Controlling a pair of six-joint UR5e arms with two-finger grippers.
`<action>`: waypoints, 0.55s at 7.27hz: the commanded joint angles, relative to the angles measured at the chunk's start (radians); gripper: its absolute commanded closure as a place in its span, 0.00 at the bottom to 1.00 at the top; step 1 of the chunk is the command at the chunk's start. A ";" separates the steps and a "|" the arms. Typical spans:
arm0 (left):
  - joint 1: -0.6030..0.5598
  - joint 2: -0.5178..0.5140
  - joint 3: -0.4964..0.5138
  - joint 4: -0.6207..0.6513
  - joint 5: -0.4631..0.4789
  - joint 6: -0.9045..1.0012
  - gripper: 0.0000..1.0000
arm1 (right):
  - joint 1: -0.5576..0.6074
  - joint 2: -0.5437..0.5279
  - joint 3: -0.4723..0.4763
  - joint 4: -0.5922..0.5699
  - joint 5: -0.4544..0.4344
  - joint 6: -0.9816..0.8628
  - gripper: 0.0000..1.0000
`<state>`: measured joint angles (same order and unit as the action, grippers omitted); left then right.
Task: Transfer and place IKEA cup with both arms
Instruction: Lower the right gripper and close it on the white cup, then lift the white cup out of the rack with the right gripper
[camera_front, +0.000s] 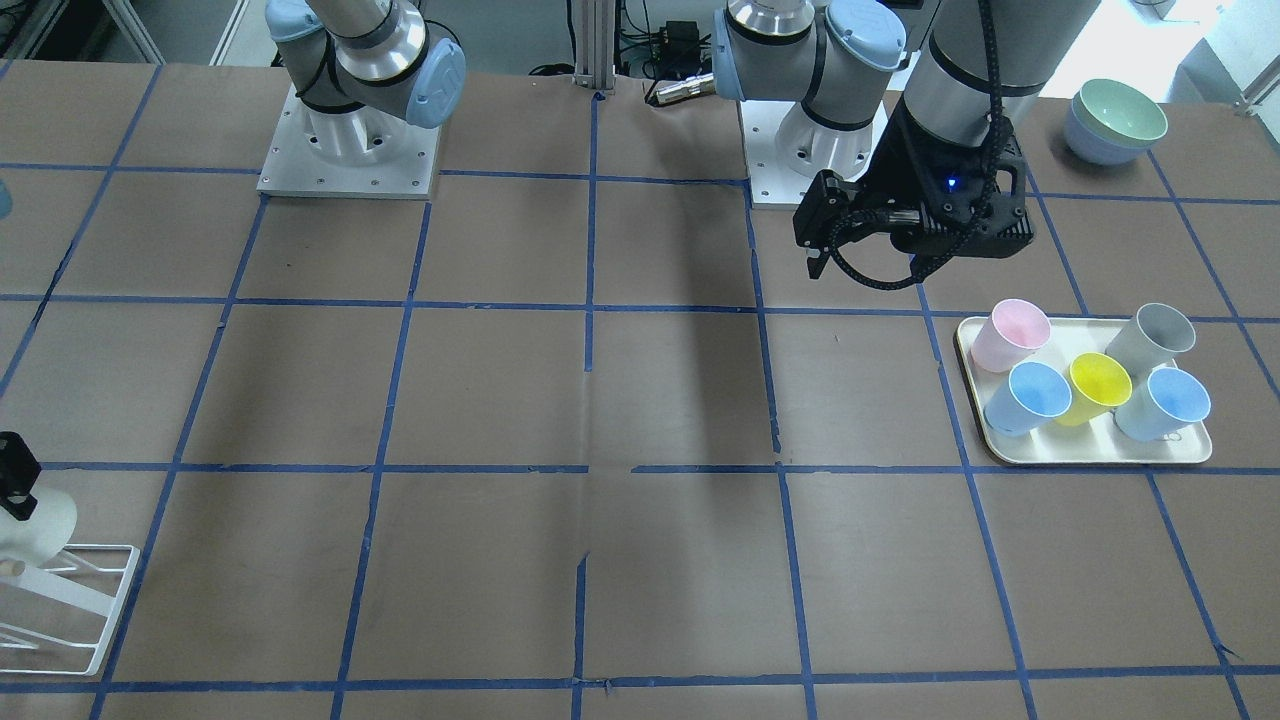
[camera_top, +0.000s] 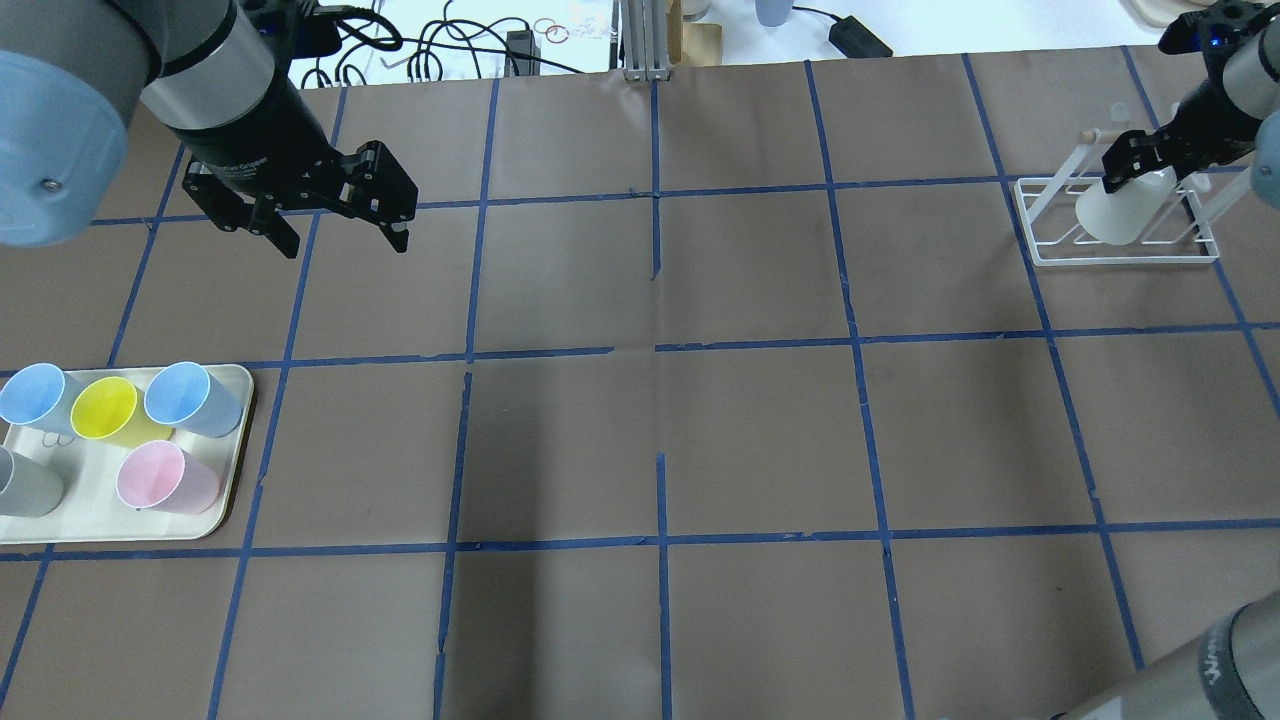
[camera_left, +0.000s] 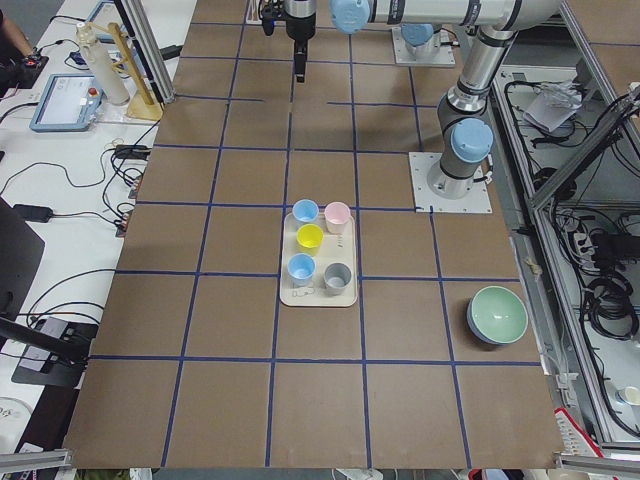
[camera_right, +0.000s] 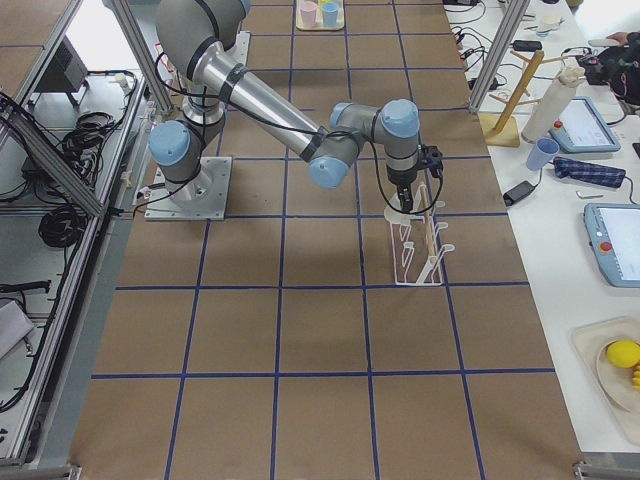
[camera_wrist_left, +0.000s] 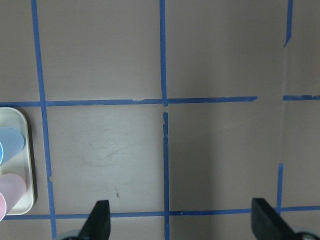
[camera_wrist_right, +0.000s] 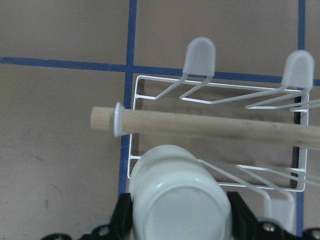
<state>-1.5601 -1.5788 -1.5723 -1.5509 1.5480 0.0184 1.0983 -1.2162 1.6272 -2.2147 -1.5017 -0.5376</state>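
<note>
text: none legible | left gripper (camera_top: 345, 247) lettering: too blurred

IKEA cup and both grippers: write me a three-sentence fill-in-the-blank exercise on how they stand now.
1. The right gripper has its jaws ____ on the IKEA cup at the wire rack.
2. The left gripper hangs above the table with its jaws ____, holding nothing.
3. The tray carries ____ cups, the yellow cup among them.

Missing words: shut; open; five.

Off-white IKEA cup (camera_top: 1122, 208), mouth-down, tilted, in grip of R tool (camera_top: 1150, 172) over wire rack (camera_top: 1125, 261); L tool (camera_top: 345, 243) jaws apart, empty.
</note>
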 joint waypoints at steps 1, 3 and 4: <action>0.000 0.000 0.000 0.002 0.000 0.000 0.00 | 0.000 -0.040 -0.007 0.032 -0.015 -0.004 0.94; 0.008 0.000 0.000 0.000 -0.005 0.011 0.00 | 0.000 -0.074 -0.007 0.058 -0.017 -0.005 0.94; 0.027 0.000 0.000 -0.002 -0.041 0.071 0.00 | 0.000 -0.107 -0.007 0.085 -0.017 -0.005 0.93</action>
<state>-1.5496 -1.5785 -1.5723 -1.5507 1.5352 0.0411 1.0983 -1.2888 1.6201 -2.1586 -1.5182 -0.5427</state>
